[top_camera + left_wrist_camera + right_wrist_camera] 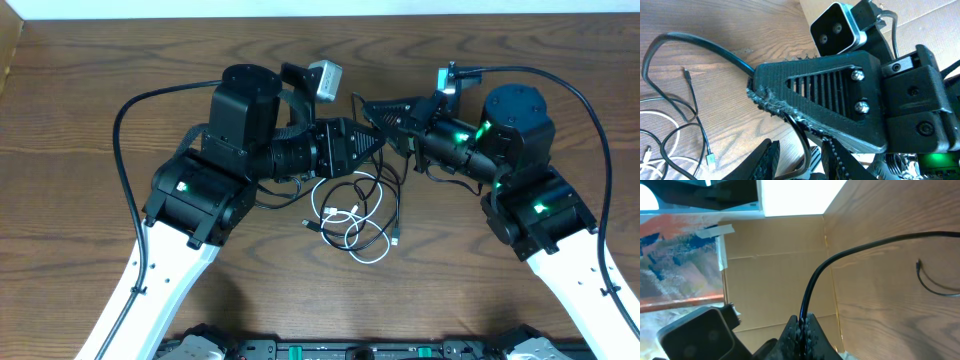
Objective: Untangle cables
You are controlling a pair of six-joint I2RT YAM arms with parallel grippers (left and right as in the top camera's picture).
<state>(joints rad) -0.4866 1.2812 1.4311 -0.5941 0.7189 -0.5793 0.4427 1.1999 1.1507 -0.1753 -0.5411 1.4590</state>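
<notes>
On the left, our left gripper (383, 143) has its two black fingers a little apart. A thin cord passes between them, but it is not clamped. Just below, the thin white cable (371, 259) and the thin black cables (396, 205) lie looped over each other on the brown wooden table (90, 70). To the right, the right gripper (366, 104) is pressed together on one black cable (812, 287).

We judge that the pulling-apart step is in hand. The next move calls for the left gripper to close on the cable, then the right to let go. There is bare wood on both sides, but the far edge is near.
</notes>
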